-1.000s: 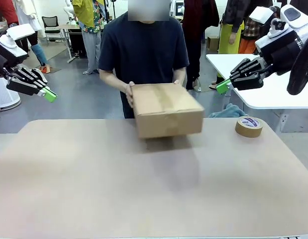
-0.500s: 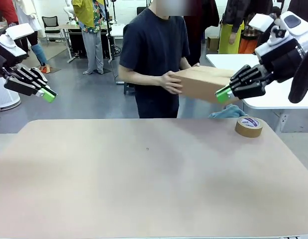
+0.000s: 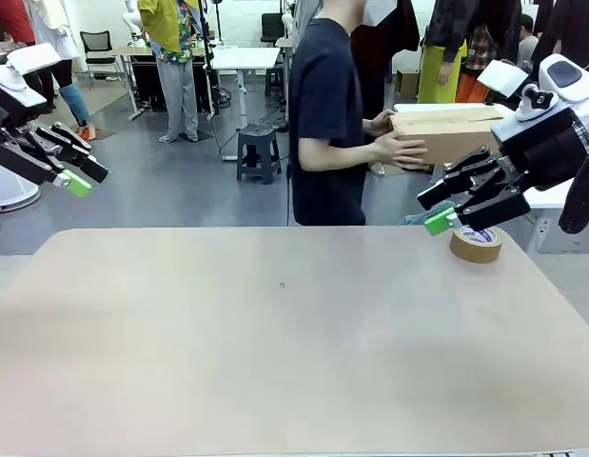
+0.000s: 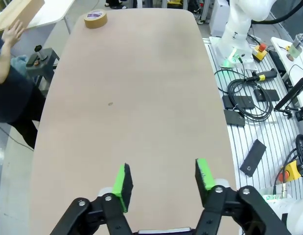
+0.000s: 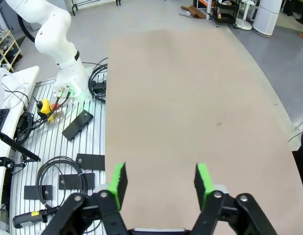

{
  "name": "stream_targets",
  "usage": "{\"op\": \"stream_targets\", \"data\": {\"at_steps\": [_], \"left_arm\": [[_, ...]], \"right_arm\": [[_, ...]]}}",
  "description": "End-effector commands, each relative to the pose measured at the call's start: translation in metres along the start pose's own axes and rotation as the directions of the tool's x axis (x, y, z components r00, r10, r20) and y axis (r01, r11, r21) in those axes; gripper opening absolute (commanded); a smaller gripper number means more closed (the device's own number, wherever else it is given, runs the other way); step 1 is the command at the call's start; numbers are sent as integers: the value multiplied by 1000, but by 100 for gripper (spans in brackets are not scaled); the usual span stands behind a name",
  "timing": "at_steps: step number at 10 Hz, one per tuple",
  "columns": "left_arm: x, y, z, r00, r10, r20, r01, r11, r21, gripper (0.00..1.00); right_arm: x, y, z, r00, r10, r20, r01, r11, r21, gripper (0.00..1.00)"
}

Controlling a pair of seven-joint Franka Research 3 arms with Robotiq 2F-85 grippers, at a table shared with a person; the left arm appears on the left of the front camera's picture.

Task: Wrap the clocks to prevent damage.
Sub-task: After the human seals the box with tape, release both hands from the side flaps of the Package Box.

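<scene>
The clocks are out of view. My left gripper (image 3: 85, 176) hangs open in the air beyond the table's far left corner; in its own wrist view (image 4: 163, 178) nothing lies between the green pads. My right gripper (image 3: 435, 211) is open above the far right edge, close to a roll of brown tape (image 3: 476, 242), and its wrist view (image 5: 161, 181) shows bare tabletop between the fingers. At the far side a person stands turned to the right and holds a cardboard box (image 3: 446, 131) at chest height.
The tan table (image 3: 275, 352) spreads wide in front of me. The tape roll (image 4: 95, 19) lies near its far right corner. A white table (image 3: 522, 190) stands behind my right arm. Cables and floor plates (image 5: 68, 166) lie beside the arm bases.
The person lifted the cardboard box off the table and turned away to the right with it. Both grippers opened. My right gripper came down toward the tape roll.
</scene>
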State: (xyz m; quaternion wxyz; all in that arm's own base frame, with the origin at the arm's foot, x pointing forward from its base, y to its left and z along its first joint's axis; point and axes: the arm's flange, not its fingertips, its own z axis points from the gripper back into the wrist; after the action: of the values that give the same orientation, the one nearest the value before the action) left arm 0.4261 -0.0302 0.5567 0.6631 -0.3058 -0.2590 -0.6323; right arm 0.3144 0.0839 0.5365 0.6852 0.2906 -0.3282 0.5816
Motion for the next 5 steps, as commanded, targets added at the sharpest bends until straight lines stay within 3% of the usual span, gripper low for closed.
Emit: {"op": "stream_targets", "data": {"at_steps": [1,2,3,4,5], "left_arm": [[1,3,-1,1000,9,7,-9,1000,-2,100],[0,4,-3,1000,12,4,-12,1000,-3,100],[-1,4,-4,1000,11,3,-11,1000,-3,89],[-1,4,-4,1000,10,2,-10,1000,0,98],[-2,4,-3,1000,9,2,-9,1000,5,100]], "right_arm": [[-1,-1,2,999,-42,-11,42,999,-28,100],[1,-2,6,998,-59,-1,59,997,-51,100],[3,-4,10,996,-83,21,84,993,-85,96],[4,-7,14,994,-106,39,110,987,-114,100],[5,-11,19,990,-128,51,134,982,-137,100]]}}
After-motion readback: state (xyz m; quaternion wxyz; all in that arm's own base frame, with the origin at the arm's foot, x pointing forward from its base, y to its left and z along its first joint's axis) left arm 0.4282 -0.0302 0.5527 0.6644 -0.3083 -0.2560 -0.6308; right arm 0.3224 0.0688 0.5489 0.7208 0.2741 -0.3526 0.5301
